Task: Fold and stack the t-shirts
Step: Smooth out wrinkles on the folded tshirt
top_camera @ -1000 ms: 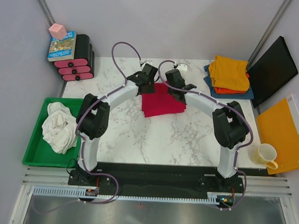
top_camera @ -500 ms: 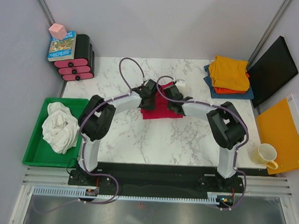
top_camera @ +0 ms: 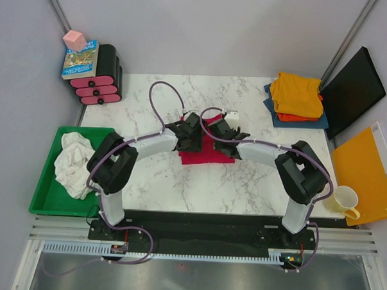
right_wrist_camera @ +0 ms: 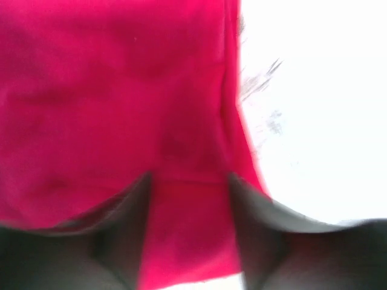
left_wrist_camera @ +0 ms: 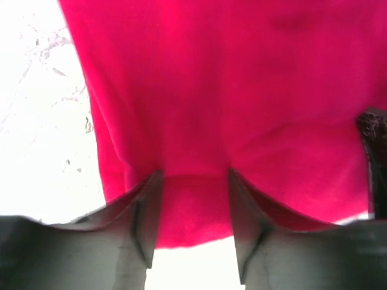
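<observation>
**Top external view: both grippers low on the folded red shirt**

Top external. The red shirt [top_camera: 206,152] lies mid-table as a compact folded rectangle, flat on the marble table [top_camera: 179,183]. Your left gripper [top_camera: 189,135] sits over its far-left part and your right gripper [top_camera: 223,132] over its far-right part. The two heads nearly meet above the cloth.

Left wrist. The fingers [left_wrist_camera: 148,208] stand apart. Red cloth fills the gap and spreads beyond them, and nothing looks pinched. Bare marble shows on the left, so this gripper works close to the shirt's left edge.

Right wrist. This picture is blurred but reads the same way: fingers [right_wrist_camera: 248,223] apart, cloth across the gap, marble on the right.

Why this placement, as a judgement: one gripper on each side keeps a fold square, so the edge lands even rather than skewed. Parted jaws over flat cloth fit either setting a fold down or reaching for a fresh edge. You cannot tell which from these views.

Elsewhere. The folded stack sits at the far right corner, with a yellow-orange shirt [top_camera: 297,92] on top, an orange shirt [top_camera: 296,117] under it and a blue shirt [top_camera: 313,122] at the bottom. That is likely where the red one goes. A white shirt [top_camera: 77,165] lies crumpled in the green tray [top_camera: 43,202] at the left, not yet folded.

Watch for cloth catching on a fingertip when you lift away, which would drag the fold open.
</observation>
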Controlling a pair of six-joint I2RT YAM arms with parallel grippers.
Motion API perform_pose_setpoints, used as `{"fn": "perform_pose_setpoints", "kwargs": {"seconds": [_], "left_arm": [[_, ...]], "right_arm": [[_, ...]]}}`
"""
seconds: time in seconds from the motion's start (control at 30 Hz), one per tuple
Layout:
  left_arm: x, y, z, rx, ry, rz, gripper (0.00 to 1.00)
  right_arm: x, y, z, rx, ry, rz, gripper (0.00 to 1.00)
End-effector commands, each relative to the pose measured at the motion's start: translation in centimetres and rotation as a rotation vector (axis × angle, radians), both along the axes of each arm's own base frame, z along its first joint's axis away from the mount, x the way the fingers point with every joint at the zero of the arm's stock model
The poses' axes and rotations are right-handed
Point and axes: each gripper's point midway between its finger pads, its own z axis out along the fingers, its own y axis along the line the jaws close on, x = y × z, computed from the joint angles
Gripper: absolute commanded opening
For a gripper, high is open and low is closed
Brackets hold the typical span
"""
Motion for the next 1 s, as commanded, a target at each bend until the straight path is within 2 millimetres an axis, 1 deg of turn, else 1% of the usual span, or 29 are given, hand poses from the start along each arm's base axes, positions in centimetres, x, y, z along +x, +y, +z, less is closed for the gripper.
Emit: {"fn": "perform_pose_setpoints", "kwargs": {"seconds": [0.0, 0.03, 0.07, 0.1, 0.13, 0.2, 0.23, 0.27, 0.3, 0.33, 0.37, 0.4, 0.43, 0.47, 0.5, 0.53, 0.57, 0.6, 0.63, 0.67, 0.7, 0.77, 0.8, 0.83, 0.87, 0.9, 0.93, 0.97], "left_arm": [[1.2, 0.0, 7.4, -0.048, -0.184, 0.012, 0.63], [1.2, 0.2, 9.6, -0.073, -0.228, 0.011, 0.71], [1.2, 0.4, 10.6, -0.08, -0.251, 0.009, 0.75], [0.9, 0.6, 11.0, -0.08, -0.262, -0.005, 0.77], [0.7, 0.7, 12.9, -0.11, -0.296, -0.01, 0.79], [-0.2, 0.9, 13.8, -0.138, -0.302, -0.024, 0.8], [-0.7, 0.9, 14.2, -0.152, -0.308, -0.032, 0.8], [-1.5, 1.1, 15.9, -0.184, -0.338, -0.035, 0.8], [-2.3, 1.5, 15.4, -0.185, -0.329, -0.03, 0.8], [-3.2, 1.3, 15.6, -0.201, -0.333, -0.043, 0.8], [-4.3, 1.8, 16.0, -0.218, -0.342, -0.046, 0.8], [-5.0, 1.8, 16.0, -0.227, -0.341, -0.046, 0.8], [-6.0, 1.4, 16.1, -0.24, -0.345, -0.065, 0.8], [-6.6, 1.4, 16.1, -0.246, -0.344, -0.072, 0.8], [-7.6, 1.7, 15.9, -0.254, -0.337, -0.076, 0.8], [-8.4, 1.4, 15.7, -0.261, -0.33, -0.091, 0.79], [-9.0, 1.6, 14.9, -0.257, -0.311, -0.092, 0.79], [-9.5, 1.6, 15.0, -0.267, -0.307, -0.101, 0.78], [-9.9, 1.5, 14.7, -0.269, -0.296, -0.112, 0.78], [-10.3, 1.5, 14.3, -0.267, -0.284, -0.116, 0.77], [-10.6, 1.6, 14.2, -0.261, -0.275, -0.123, 0.77], [-10.9, 1.8, 14.0, -0.253, -0.266, -0.13, 0.76], [-11.1, 1.9, 14.0, -0.247, -0.259, -0.133, 0.76], [-11.3, 2.0, 14.2, -0.254, -0.262, -0.134, 0.75], [-11.5, 2.0, 14.1, -0.254, -0.255, -0.144, 0.75], [-11.7, 2.0, 14.1, -0.254, -0.254, -0.15, 0.75], [-11.9, 2.1, 14.1, -0.254, -0.253, -0.153, 0.75], [-12.0, 2.2, 14.0, -0.25, -0.249, -0.155, 0.74]], "right_arm": [[2.5, -1.5, 10.2, -0.08, -0.208, -0.018, 0.76], [3.0, -1.8, 13.5, -0.068, -0.273, -0.029, 0.98], [3.1, -2.4, 15.2, -0.082, -0.308, -0.039, 0.98], [3.1, -3.0, 16.7, -0.111, -0.337, -0.039, 0.98], [2.9, -4.8, 19.5, -0.124, -0.4, -0.104, 0.98], [2.6, -6.7, 21.4, -0.14, -0.449, -0.157, 0.98], [2.1, -9.0, 22.1, -0.175, -0.465, -0.199, 0.98], [2.0, -10.0, 22.4, -0.179, -0.481, -0.219, 0.98], [1.3, -11.4, 20.7, -0.212, -0.465, -0.23, 0.98], [0.5, -13.3, 21.8, -0.205, -0.507, -0.271, 0.98], [0.5, -13.7, 22.3, -0.159, -0.567, -0.282, 0.98], [-0.4, -14.8, 19.8, -0.179, -0.564, -0.282, 0.98], [-1.4, -16.1, 20.8, -0.198, -0.616, -0.289, 0.98], [-1.8, -17.3, 22.1, -0.176, -0.708, -0.366, 0.98], [-2.9, -18.4, 19.5, -0.22, -0.688, -0.369, 0.98], [-3.3, -19.6, 19.3, -0.235, -0.703, -0.387, 0.98], [-3.5, -20.2, 19.3, -0.264, -0.725, -0.381, 0.98], [-4.5, -21.0, 16.3, -0.309, -0.692, -0.369, 0.98], [-4.8, -21.4, 16.5, -0.284, -0.752, -0.384, 0.98], [-4.9, -21.5, 15.6, -0.282, -0.737, -0.376, 0.98], [-5.0, -22.5, 14.1, -0.283, -0.709, -0.414, 0.98], [-5.4, -23.4, 12.7, -0.243, -0.704, -0.502, 0.98], [-5.9, -24.3, 10.8, -0.281, -0.669, -0.521, 0.98], [-5.8, -24.8, 11.1, -0.261, -0.709, -0.57, 0.98], [-5.9, -25.2, 10.8, -0.268, -0.713, -0.594, 0.98], [-6.0, -25.9, 9.2, -0.329, -0.67, -0.606, 0.98], [-5.7, -26.1, 9.7, -0.3, -0.712, -0.646, 0.98], [-5.4, -25.9, 9.5, -0.29, -0.713, -0.644, 0.98]]}}
